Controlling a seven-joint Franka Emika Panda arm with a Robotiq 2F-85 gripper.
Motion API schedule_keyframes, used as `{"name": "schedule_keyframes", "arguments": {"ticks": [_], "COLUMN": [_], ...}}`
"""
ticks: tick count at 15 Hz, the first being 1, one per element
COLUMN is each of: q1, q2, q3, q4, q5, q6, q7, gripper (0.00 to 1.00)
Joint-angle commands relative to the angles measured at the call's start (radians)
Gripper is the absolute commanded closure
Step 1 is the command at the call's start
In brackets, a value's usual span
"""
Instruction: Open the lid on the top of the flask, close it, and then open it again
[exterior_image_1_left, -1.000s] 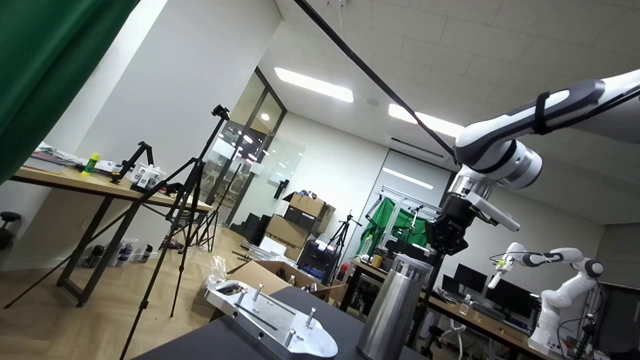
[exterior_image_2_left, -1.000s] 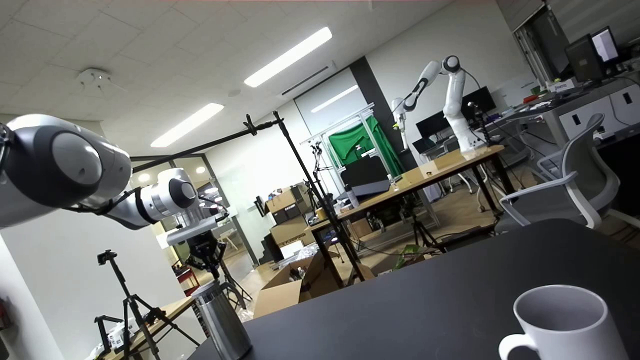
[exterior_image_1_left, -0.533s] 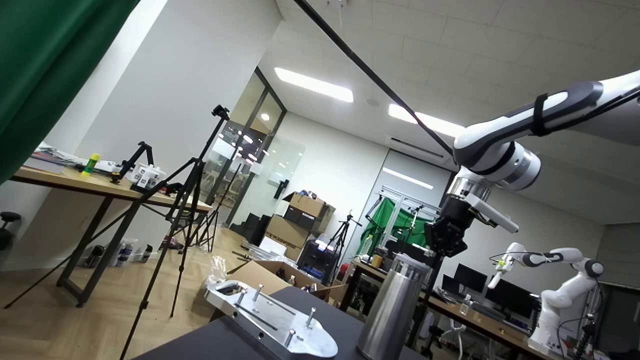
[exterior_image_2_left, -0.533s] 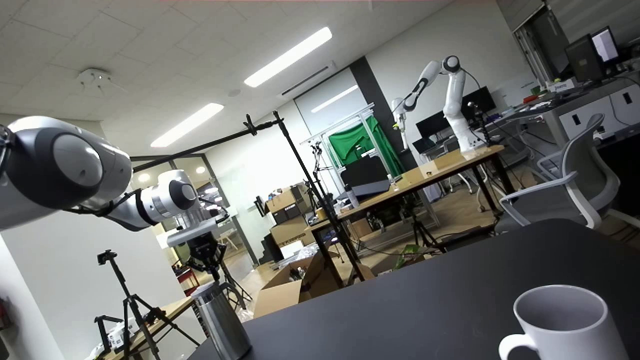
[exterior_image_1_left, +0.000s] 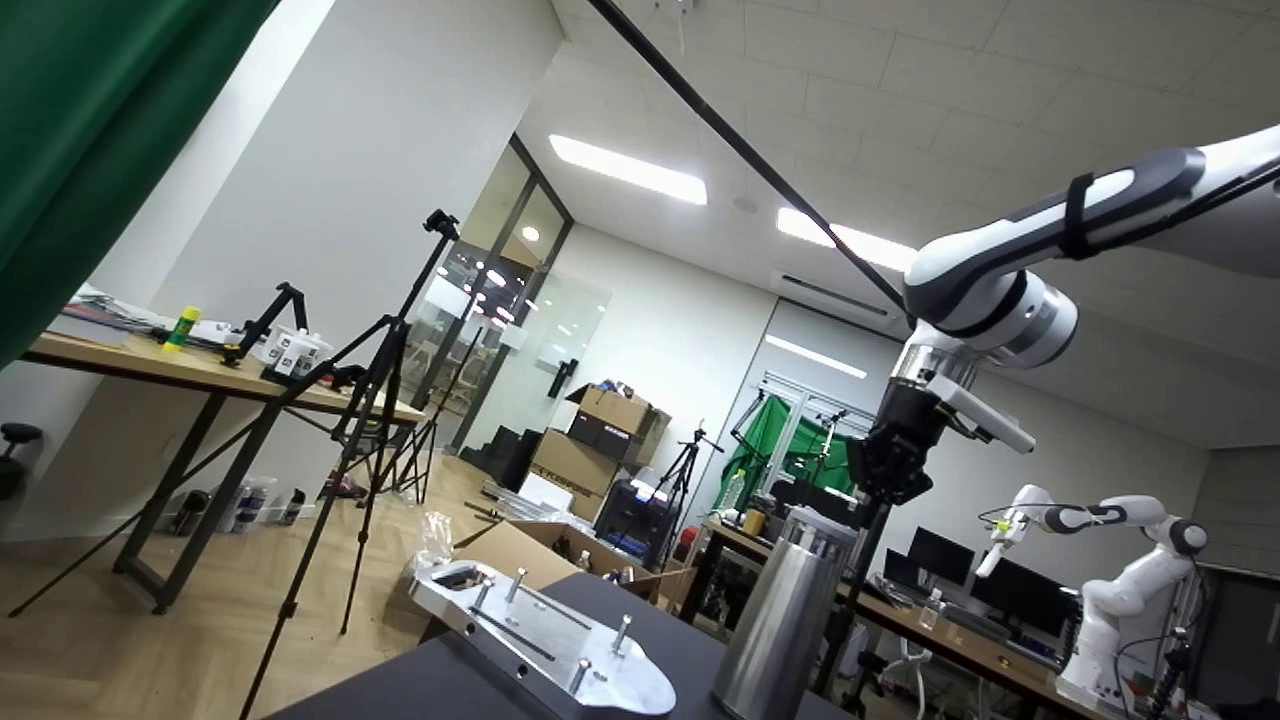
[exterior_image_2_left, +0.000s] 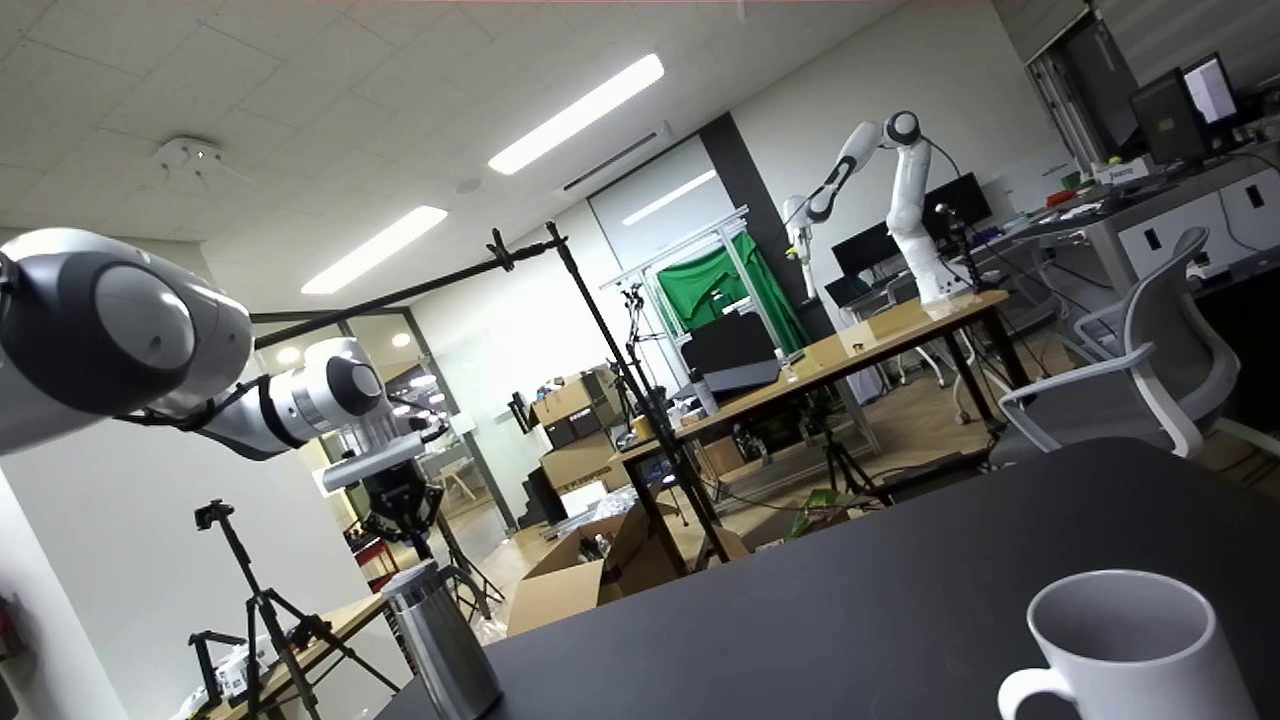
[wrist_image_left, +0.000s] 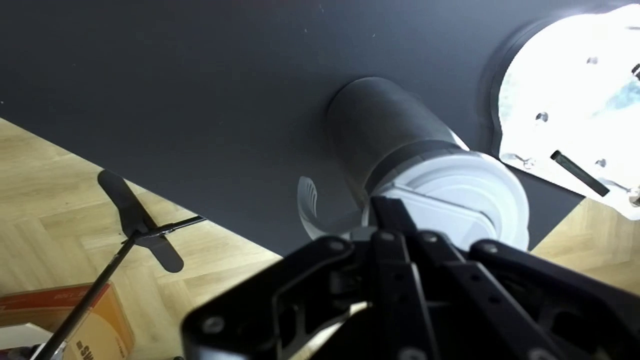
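Jaws together, with nothing visible between them, you are right over the lid (wrist_image_left: 455, 192), the round grey cap at the flask's upper end. The flask (exterior_image_1_left: 780, 625) itself, a tall brushed-metal cylinder, stands on the dark table (exterior_image_2_left: 800, 620). In your wrist view the tips of the jaws overlap the edge of the lid, near where a curved handle (wrist_image_left: 307, 212) joins it; whether they touch, you cannot tell. Nor can you tell from these angles whether the lid is raised at all. To one side of the flask, apart from it, you have a silvery plate (exterior_image_1_left: 640, 685) with upright bolts. In an exterior view you also see a pale mug (exterior_image_2_left: 1150, 680) on the table, well apart from the flask. Beyond, a second robot arm (exterior_image_2_left: 910, 200) is mounted on a wooden desk (exterior_image_2_left: 800, 385), and a cardboard box (exterior_image_2_left: 560, 600) lies with its flaps spread.
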Motion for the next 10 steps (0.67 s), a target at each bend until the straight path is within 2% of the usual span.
{"name": "schedule_keyframes", "arguments": {"ticks": [1, 10], "q1": [0.03, 0.095], "q2": [-0.042, -0.03], "q3": [-0.015, -0.007], "q4": [0.001, -0.006], "q5": [-0.033, -0.062], "q6": [-0.058, -0.052], "q7": [0.025, 0.011], "gripper": [1.0, 1.0]}}
